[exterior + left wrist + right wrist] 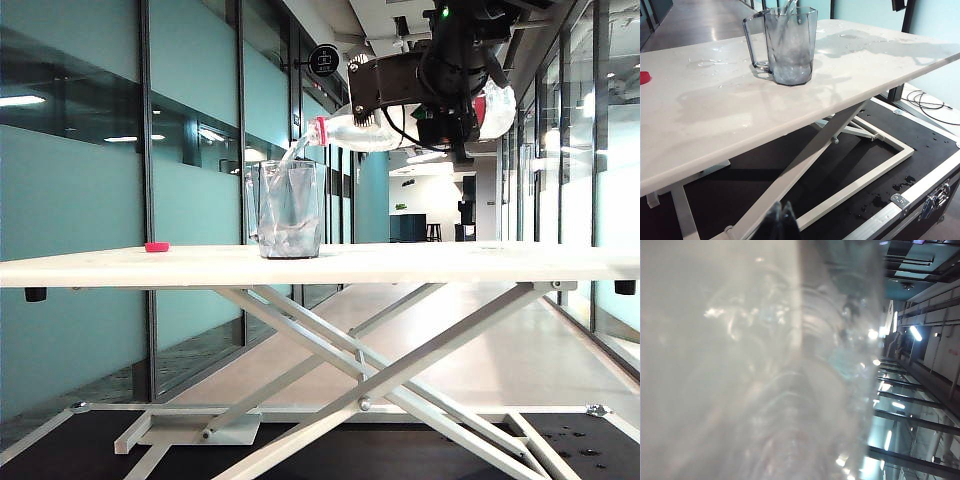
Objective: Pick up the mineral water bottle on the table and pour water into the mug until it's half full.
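Bottle (765, 370) fills right wrist view, blurred; right gripper's fingers hidden. Left fingers (782, 222) cut off.

I'm working in an office corridor: teal glass partition walls (70, 200) run down the left of the frame, a round hanging sign (324, 61) sits top centre, and bar stools (434, 232) stand in a lounge beyond.
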{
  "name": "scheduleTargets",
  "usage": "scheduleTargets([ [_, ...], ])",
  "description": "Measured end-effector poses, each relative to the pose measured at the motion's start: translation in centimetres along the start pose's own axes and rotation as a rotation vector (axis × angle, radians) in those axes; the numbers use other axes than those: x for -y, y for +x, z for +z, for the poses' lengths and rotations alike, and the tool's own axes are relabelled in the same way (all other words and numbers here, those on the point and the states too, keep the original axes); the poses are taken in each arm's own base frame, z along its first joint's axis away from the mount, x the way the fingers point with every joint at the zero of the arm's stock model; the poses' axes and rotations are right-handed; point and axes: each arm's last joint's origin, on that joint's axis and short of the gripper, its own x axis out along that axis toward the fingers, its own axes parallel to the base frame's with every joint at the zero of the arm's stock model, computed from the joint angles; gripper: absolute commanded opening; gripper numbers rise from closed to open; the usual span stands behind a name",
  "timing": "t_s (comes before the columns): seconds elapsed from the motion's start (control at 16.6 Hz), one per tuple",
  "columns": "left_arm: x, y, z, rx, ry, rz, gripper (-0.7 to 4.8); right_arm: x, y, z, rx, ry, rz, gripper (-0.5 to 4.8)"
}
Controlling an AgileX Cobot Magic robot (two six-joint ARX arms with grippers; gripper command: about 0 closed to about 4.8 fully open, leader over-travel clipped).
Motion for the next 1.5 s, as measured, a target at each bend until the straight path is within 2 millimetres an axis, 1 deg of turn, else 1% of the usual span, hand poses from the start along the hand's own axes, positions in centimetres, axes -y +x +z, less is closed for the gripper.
scheduleTargets([
  [0.42,0.0,0.0,0.0,0.000,0.000,0.000,-0.05,0.0,0.0,0.0,0.000,0.001,0.000,2.11],
  [0.54,0.0,0.0,0.0,0.000,0.001,0.000,-0.05,0.0,0.0,0.0,0.000,0.041,0.001,2.11],
  [0.66,0.0,0.0,0.0,0.000,0.005,0.000,-0.05,-0.2,-0.1,0.0,0.025,0.219,0.026,2.11],
  [0.84,0.0,0.0,0.0,0.000,0.011,0.000,-0.05,-0.6,-0.2,0.3,0.131,0.461,0.113,2.11],
  [0.96,0.0,0.0,0.0,0.000,0.011,0.000,-0.05,-0.8,-0.2,0.5,0.244,0.736,0.206,2.11],
  [1.08,0.0,0.0,0.0,0.000,0.011,0.000,-0.05,-0.8,0.2,0.0,0.304,0.925,0.249,2.11],
  [1.14,0.0,0.0,0.0,0.000,0.011,0.000,-0.05,-1.1,0.5,-0.6,0.326,1.021,0.247,2.11],
  [1.26,0.0,0.0,0.0,0.000,0.017,0.000,-0.05,-2.4,1.7,-3.2,0.376,1.265,0.234,2.11],
  [1.44,0.0,0.0,0.0,0.000,0.029,0.000,-0.05,-4.1,3.1,-6.1,0.399,1.482,0.200,2.11],
  [1.5,0.0,0.0,0.0,0.000,0.030,0.000,-0.05,-5.0,3.8,-7.0,0.430,1.577,0.207,2.11],
])
